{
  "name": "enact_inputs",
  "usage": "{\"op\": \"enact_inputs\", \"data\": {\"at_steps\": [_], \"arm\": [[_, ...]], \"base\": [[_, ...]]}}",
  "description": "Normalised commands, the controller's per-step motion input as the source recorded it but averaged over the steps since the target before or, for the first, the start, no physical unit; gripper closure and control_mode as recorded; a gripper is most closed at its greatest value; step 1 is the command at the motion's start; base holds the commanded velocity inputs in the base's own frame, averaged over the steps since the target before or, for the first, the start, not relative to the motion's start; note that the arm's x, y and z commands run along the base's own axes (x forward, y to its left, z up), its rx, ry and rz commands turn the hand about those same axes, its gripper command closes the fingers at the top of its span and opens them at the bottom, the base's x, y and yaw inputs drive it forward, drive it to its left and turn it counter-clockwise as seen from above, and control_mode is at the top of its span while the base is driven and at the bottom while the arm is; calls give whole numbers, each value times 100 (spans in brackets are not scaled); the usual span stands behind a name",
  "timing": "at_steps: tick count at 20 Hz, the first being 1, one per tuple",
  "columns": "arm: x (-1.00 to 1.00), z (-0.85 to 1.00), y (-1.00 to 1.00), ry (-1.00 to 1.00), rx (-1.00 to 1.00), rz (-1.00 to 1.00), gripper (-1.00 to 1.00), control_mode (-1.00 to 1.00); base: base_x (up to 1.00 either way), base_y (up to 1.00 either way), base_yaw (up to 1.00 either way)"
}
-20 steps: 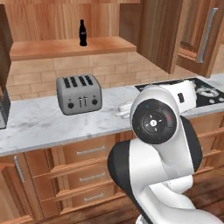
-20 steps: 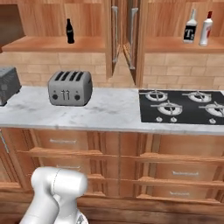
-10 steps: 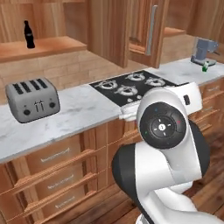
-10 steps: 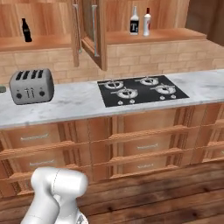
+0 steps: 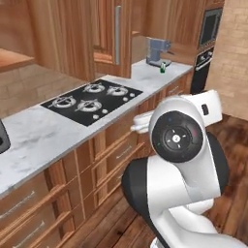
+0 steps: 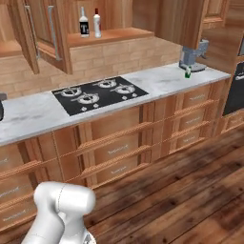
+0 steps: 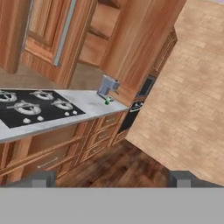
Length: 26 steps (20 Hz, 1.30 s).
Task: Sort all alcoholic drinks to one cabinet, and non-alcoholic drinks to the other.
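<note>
Two bottles stand side by side on the open cabinet (image 6: 52, 33) shelf above the hob (image 6: 99, 93): one clear bottle (image 6: 84, 23) with a black label bearing a white "T", and one white bottle (image 6: 96, 23) with a red cap to its right. One small green bottle (image 6: 188, 73) sits far right on the counter (image 6: 157, 76), just beside one grey coffee machine (image 6: 193, 56). The gripper (image 7: 111, 178) holds nothing, fingers wide apart. No other writing is legible.
</note>
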Motion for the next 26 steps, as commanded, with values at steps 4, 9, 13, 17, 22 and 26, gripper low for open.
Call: {"op": "enact_inputs", "data": {"at_steps": [4,9,13,17,22,26], "arm": [[0,0,0,0,0,0,-100,100],[0,0,0,0,0,0,-100,100],[0,0,0,0,0,0,-100,100],[0,0,0,0,0,0,-100,100],[0,0,0,0,0,0,-100,100],[0,0,0,0,0,0,-100,100]], "base": [[-1,-39,-44],[-3,-66,-34],[15,-75,-31],[30,-78,-24],[63,-55,-15],[78,-40,-9]]}}
